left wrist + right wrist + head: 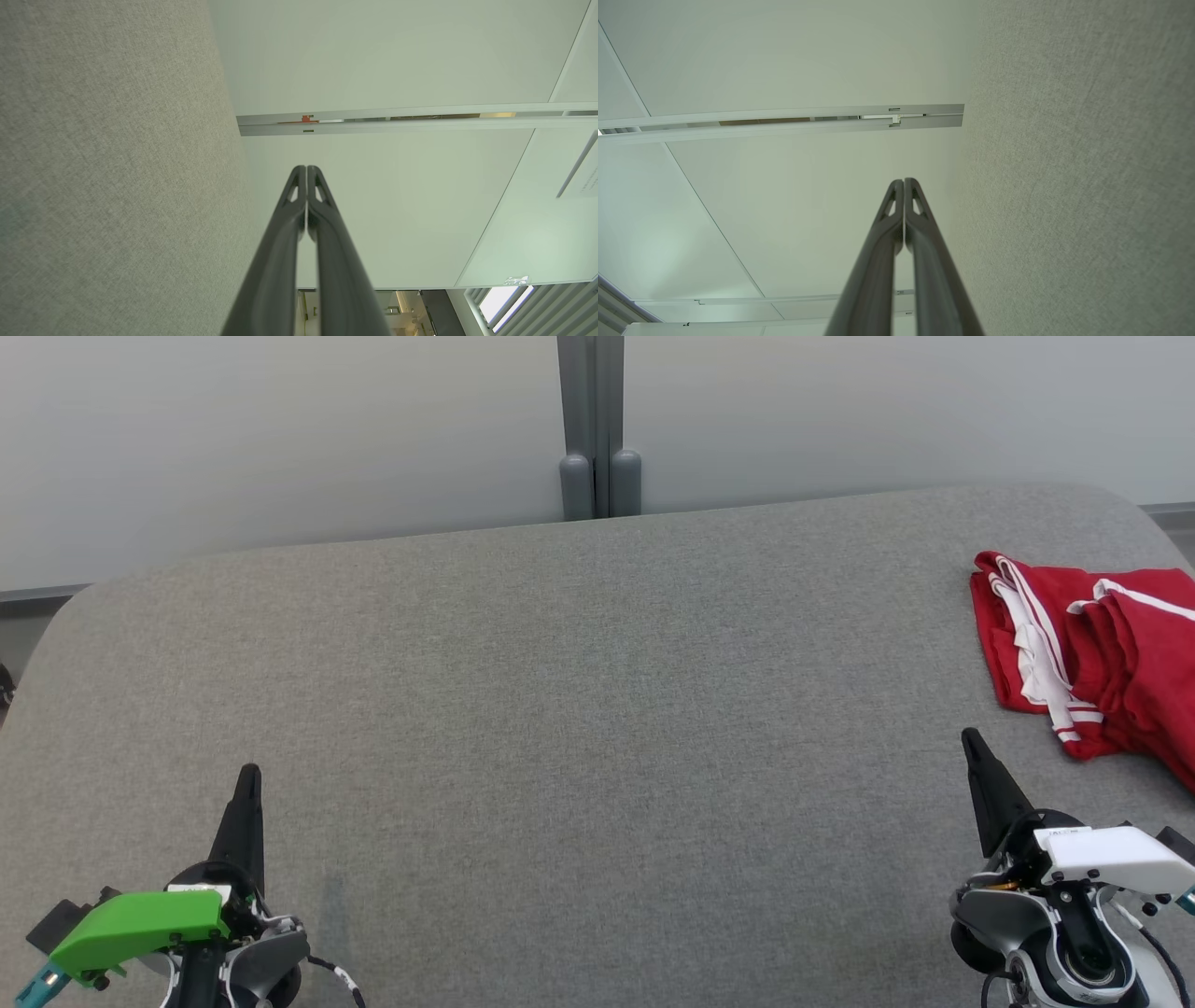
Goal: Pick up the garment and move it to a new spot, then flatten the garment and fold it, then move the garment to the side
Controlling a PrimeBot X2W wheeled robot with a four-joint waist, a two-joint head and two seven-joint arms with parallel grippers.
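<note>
A red garment (1111, 653) with white stripes lies folded at the far right of the grey fabric-covered table (579, 709), partly cut off by the head view's right edge. My right gripper (971, 739) is shut and empty near the front right, its tip a short way below and left of the garment, not touching it. At the front left my left gripper (248, 775) is shut and empty, far from the garment. Each wrist view shows its own gripper, left (306, 169) and right (904, 181), with the fingertips pressed together and nothing between them.
A pale wall with a grey vertical post (597, 429) stands behind the table's far edge. The table corners are rounded at the left and right. The wrist views look past the grey tabletop (107, 177) toward white wall panels (784, 210).
</note>
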